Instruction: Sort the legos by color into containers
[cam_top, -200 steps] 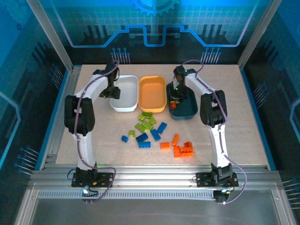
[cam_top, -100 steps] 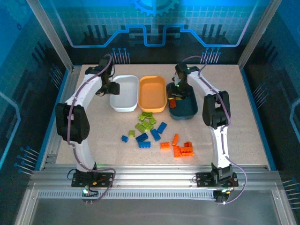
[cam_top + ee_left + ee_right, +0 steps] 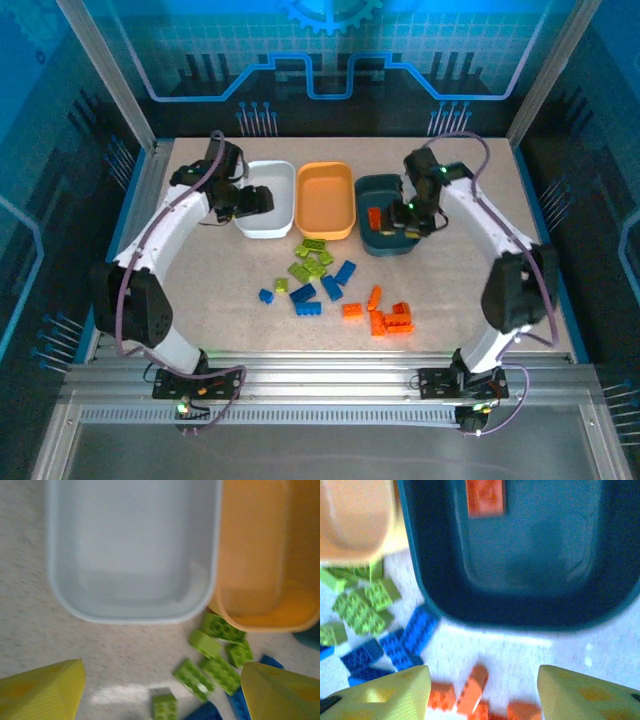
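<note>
The white tray (image 3: 272,218) has nothing in it, and neither does the light orange tray (image 3: 325,200) beside it. My left gripper (image 3: 258,200) hangs open over the white tray's left side; in the left wrist view its yellow fingers (image 3: 42,695) stand wide apart above the white tray's near rim (image 3: 135,617) and the lime green legos (image 3: 215,667). One orange lego (image 3: 376,217) lies in the dark teal tray (image 3: 385,243). My right gripper (image 3: 405,220) is open over that tray, holding nothing. The orange lego (image 3: 486,497) lies flat on the teal floor (image 3: 535,540).
Loose legos lie in front of the trays: a green cluster (image 3: 310,260), blue ones (image 3: 320,290) and an orange pile (image 3: 385,318). The right wrist view has blue bricks (image 3: 405,640) and orange bricks (image 3: 475,687) just below the teal tray. Bare tabletop lies on both sides.
My right gripper has opened and dropped the orange lego into the teal tray, and its arm swung out to the right. The left arm swung outward too, its jaws spreading wider.
</note>
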Robot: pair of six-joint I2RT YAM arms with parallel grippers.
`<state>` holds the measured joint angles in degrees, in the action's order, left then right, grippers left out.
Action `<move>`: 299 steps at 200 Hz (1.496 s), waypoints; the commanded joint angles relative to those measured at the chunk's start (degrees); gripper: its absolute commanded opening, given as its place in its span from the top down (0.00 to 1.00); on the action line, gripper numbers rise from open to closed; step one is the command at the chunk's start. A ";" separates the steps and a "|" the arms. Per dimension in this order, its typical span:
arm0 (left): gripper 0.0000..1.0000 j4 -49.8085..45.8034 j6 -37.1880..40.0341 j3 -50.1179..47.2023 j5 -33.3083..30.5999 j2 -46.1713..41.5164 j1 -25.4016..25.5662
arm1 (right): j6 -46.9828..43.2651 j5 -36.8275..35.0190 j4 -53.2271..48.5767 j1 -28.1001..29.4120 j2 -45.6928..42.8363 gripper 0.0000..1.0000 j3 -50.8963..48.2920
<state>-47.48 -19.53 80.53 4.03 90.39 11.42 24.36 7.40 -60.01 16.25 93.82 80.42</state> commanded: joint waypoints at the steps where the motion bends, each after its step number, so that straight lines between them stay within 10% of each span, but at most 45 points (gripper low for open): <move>1: 0.17 2.20 -5.89 -4.24 4.05 -2.27 3.15 | 5.82 3.76 -0.31 3.08 -4.55 0.40 -10.46; 146: 0.01 1.88 -11.60 -12.16 2.66 -10.03 7.45 | 14.20 -0.61 11.66 15.87 6.69 0.41 -18.03; 299: 0.01 0.48 -6.99 -9.25 2.76 -8.39 7.15 | 15.55 -6.54 11.42 17.64 1.55 0.81 -14.29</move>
<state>-44.75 -28.34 69.14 6.48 81.17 18.39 39.90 2.98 -47.09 33.71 100.51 63.51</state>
